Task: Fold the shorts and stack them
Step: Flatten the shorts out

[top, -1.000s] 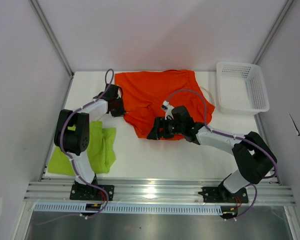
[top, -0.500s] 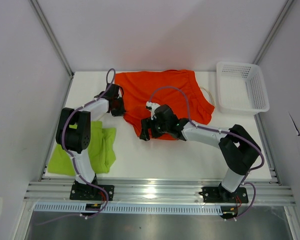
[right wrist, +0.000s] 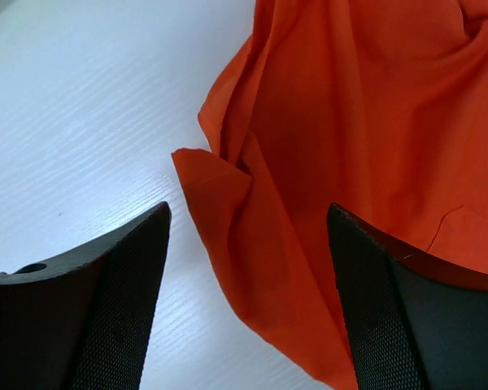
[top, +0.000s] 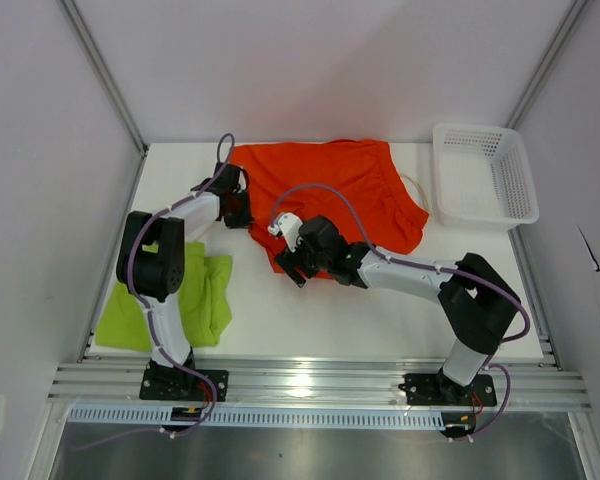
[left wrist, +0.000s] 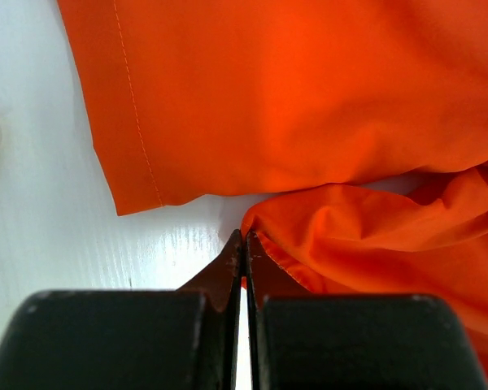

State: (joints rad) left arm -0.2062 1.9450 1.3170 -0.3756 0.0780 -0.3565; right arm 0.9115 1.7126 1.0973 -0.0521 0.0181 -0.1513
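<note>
Left arm extended forward, elbow raised; left gripper (top: pixel 243 209) held tightly closed, tips angled down. Right arm stretched leftward, kept low; right gripper (top: pixel 294 266) held spread wide.

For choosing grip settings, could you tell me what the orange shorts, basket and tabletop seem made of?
Orange shorts: thin woven fabric, probably synthetic, slight sheen; soft folds, stitched hem. Basket: rigid white plastic, by its moulded mesh walls. Tabletop: white, semi-gloss, perhaps laminate; faint grain lines and reflections.
</note>
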